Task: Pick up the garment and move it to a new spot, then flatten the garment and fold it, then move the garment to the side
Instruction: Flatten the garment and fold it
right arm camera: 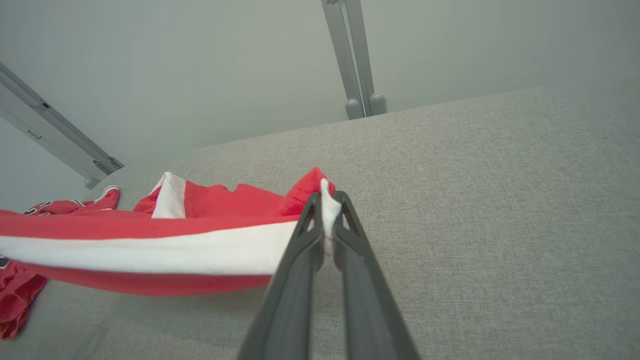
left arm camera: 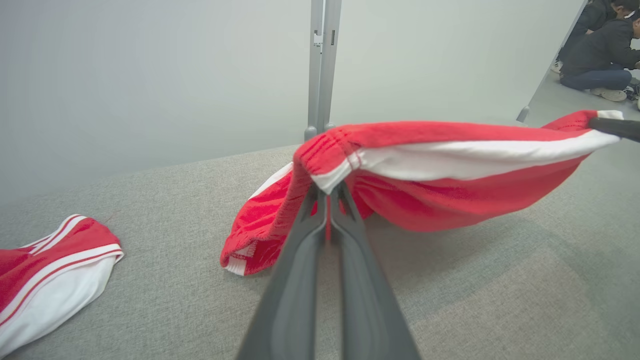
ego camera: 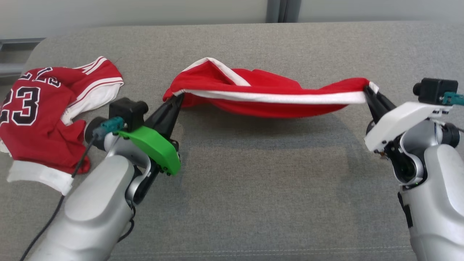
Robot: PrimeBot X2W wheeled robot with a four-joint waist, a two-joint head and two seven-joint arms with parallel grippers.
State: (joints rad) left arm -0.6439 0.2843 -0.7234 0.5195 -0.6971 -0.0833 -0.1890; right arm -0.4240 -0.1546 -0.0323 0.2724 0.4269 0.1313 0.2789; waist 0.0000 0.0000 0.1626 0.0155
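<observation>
The garment (ego camera: 268, 95) is red cloth with a white band, stretched in the air between my two grippers over the grey surface. Its left end hangs from my left gripper (ego camera: 178, 98), shut on the white-edged corner; the left wrist view shows that corner of the garment (left arm camera: 440, 165) clamped in the left gripper (left arm camera: 329, 192). My right gripper (ego camera: 369, 90) is shut on the other corner, and the right wrist view shows the right gripper (right arm camera: 326, 202) pinching the garment (right arm camera: 150, 250) by its white hem. The cloth's middle sags, and its back part droops to the surface.
A red jersey (ego camera: 47, 105) with number 23 and white trim lies crumpled at the left of the grey upholstered surface (ego camera: 261, 188). Pale partition walls with a metal post (left arm camera: 320, 65) stand behind it. A person (left arm camera: 600, 55) sits on the floor far off.
</observation>
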